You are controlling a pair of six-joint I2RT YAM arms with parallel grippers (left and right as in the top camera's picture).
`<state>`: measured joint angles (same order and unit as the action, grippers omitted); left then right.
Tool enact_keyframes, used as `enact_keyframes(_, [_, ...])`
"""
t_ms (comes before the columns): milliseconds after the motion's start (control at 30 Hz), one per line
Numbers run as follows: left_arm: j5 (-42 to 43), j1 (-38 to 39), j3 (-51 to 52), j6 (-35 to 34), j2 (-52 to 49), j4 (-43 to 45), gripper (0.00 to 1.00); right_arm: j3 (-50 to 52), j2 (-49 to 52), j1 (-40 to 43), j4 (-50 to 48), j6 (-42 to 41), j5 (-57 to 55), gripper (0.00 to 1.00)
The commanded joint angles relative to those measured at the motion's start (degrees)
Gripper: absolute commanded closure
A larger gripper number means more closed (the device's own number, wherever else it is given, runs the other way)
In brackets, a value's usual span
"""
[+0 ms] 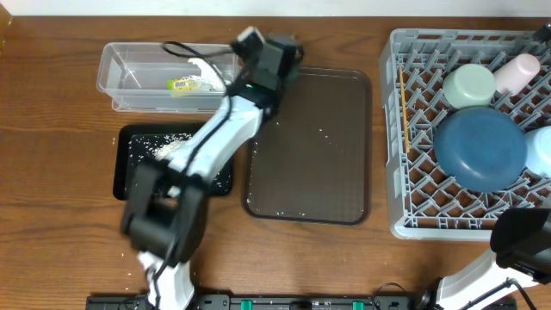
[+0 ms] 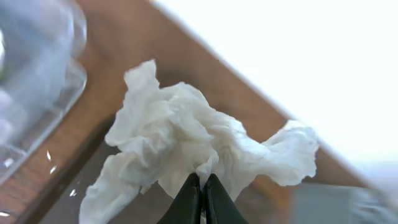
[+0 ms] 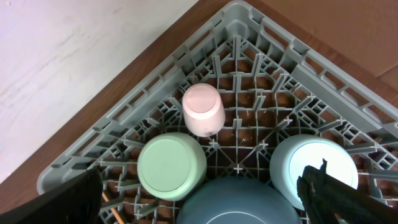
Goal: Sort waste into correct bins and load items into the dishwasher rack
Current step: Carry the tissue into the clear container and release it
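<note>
Wooden table [image 1: 52, 129] | crumpled tissue [image 2: 180, 130] pinched between left gripper [image 2: 202, 182] tips

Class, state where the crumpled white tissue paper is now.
Left wrist view: the crumpled white tissue paper is pinched in the left gripper, over the edge of the dark brown tray, beside the clear plastic tub.

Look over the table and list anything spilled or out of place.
A few loose rice grains lie scattered on the brown serving tray, more along its lower edge in the overhead view, while the main heap sits in the black tray. Nothing else stands out.
</note>
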<state>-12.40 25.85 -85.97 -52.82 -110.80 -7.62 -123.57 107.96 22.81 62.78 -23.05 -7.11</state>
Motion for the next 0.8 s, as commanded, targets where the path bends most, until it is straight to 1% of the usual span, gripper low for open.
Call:
enact_keyframes(0, [-2.43,-1.49,-0.50,2.03,5.29,-2.54,0.94,0.11,0.02,0.04,0.04,-0.50,-0.35,0.01])
enact_keyframes(167, [-5.84,-5.99,-0.52,1.95,9.14,-8.46,0.94,0.11,0.02,0.04,0.04,-0.50,-0.35,0.01])
enact_keyframes(433, [-6.75,-16.81,-0.50,1.49,7.89,-16.70,0.94,0.11,0.02,0.04,0.04,-0.50,-0.35,0.01])
enact_keyframes(500, [-6.75,-19.26,-0.50,1.51,7.76,-17.31,0.92,0.11,0.02,0.04,0.04,-0.50,-0.35,0.01])
enact_keyframes(567, [-6.71,-21.53,-0.50,1.51,7.72,-17.44,0.83,0.11,0.02,0.04,0.04,-0.50,-0.35,0.01])
enact_keyframes(600, [-6.49,-22.38,-0.50,1.53,7.72,-17.51,0.75,0.11,0.02,0.04,0.04,-0.50,-0.35,0.01])
enact_keyframes(633, [-6.27,-23.08,-0.50,1.53,7.72,-17.66,0.71,0.11,0.02,0.04,0.04,-0.50,-0.35,0.01])
enact_keyframes(733, [-6.21,-24.52,-0.50,1.53,7.72,-18.69,0.50,0.11,0.02,0.04,0.04,-0.50,-0.35,0.01])
enact_keyframes(767, [-6.19,-24.72,-0.50,1.53,7.72,-19.23,0.44,0.11,0.02,0.04,0.04,-0.50,-0.35,0.01])
